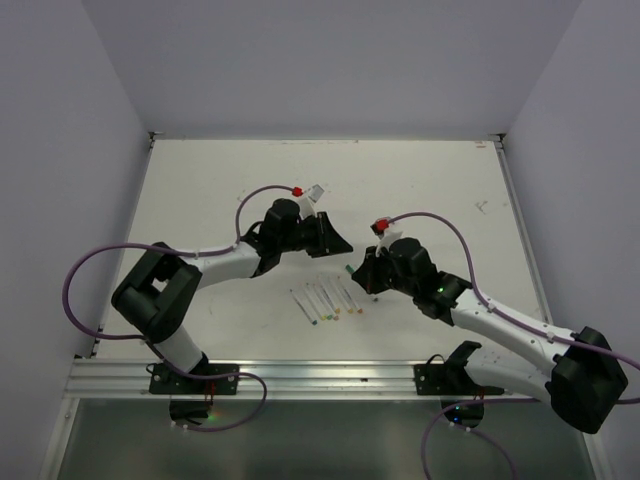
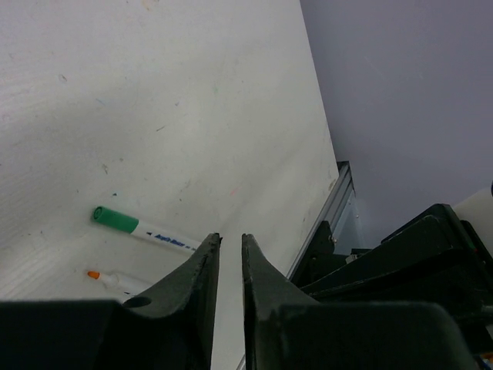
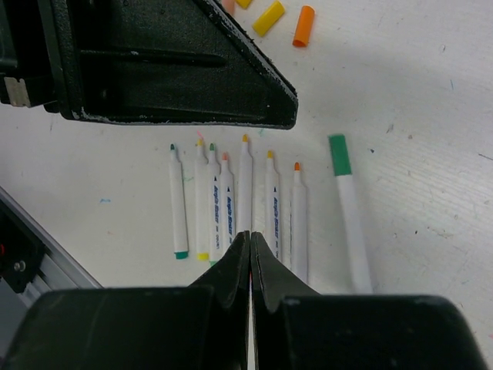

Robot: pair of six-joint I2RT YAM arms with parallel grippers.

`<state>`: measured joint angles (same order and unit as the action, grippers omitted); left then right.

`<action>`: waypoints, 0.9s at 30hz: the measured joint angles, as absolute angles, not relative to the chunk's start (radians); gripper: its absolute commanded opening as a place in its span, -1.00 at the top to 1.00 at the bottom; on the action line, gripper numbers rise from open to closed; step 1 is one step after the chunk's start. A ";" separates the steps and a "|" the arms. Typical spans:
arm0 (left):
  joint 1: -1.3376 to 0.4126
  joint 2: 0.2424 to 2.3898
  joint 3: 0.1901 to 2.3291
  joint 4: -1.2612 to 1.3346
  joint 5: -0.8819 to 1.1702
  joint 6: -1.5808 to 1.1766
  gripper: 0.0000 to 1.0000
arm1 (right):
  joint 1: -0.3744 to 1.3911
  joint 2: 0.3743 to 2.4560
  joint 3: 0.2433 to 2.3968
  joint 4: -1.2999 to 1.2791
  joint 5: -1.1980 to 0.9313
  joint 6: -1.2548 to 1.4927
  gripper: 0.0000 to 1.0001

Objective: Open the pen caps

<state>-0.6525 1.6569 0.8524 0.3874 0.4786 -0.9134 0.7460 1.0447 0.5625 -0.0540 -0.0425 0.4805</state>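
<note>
Beyond the shut, empty right pincer (image 3: 251,235), bared pens (image 3: 245,193) lie rowed as done; one green cap (image 3: 339,154) apparently awaits the narrow-gapped, empty left pincer (image 2: 231,237).

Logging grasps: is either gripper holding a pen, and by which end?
Neither holds anything. The right gripper is shut with nothing between its fingers; the left gripper is slightly open, its gap empty.

white arms (image 1: 225,263), black left gripper (image 2: 231,237) and right gripper (image 3: 251,235), purple cables (image 1: 110,249), red plugs (image 1: 297,189).

Overhead camera looking down, wrist cameras low, sharing green-capped pen (image 2: 143,229).
</note>
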 measured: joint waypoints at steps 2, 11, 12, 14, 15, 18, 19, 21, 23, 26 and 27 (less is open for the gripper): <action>-0.650 1.657 0.852 0.391 0.482 -0.916 0.86 | 0.746 1.045 0.562 -0.053 -0.043 0.480 1.00; -0.638 1.659 0.852 0.395 0.483 -0.908 0.28 | 0.748 1.173 0.687 -0.216 0.123 0.477 -0.35; -0.637 1.658 0.852 0.392 0.482 -0.904 0.27 | 0.748 1.214 0.723 -0.255 0.148 0.470 -0.36; -0.635 1.657 0.852 0.379 0.472 -0.898 0.24 | 0.748 1.292 0.789 -0.312 0.196 0.466 -0.27; -0.634 1.654 0.849 0.376 0.469 -0.896 0.21 | 0.748 1.329 0.816 -0.340 0.216 0.464 -0.22; -0.626 1.628 0.824 0.366 0.462 -0.894 0.16 | 0.748 1.408 0.858 -0.391 0.260 0.457 -0.71; -0.620 1.615 0.816 0.358 0.460 -0.892 0.15 | 0.748 1.424 0.859 -0.403 0.271 0.455 -0.97; -0.607 1.589 0.805 0.348 0.455 -0.883 0.14 | 0.746 1.437 0.854 -0.425 0.281 0.447 -0.98; -0.593 1.567 0.796 0.342 0.450 -0.873 0.13 | 0.745 1.430 0.839 -0.420 0.289 0.445 -0.97; -0.572 1.538 0.777 0.340 0.449 -0.870 0.13 | 0.733 1.414 0.803 -0.403 0.292 0.445 -0.98; -0.566 1.533 0.770 0.340 0.449 -0.870 0.12 | 0.727 1.413 0.798 -0.403 0.292 0.445 -0.97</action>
<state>-0.5663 1.5330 0.7700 0.3401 0.4492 -0.8700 0.7265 1.4132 0.7979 -0.4030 0.2916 0.4450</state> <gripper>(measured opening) 0.434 0.986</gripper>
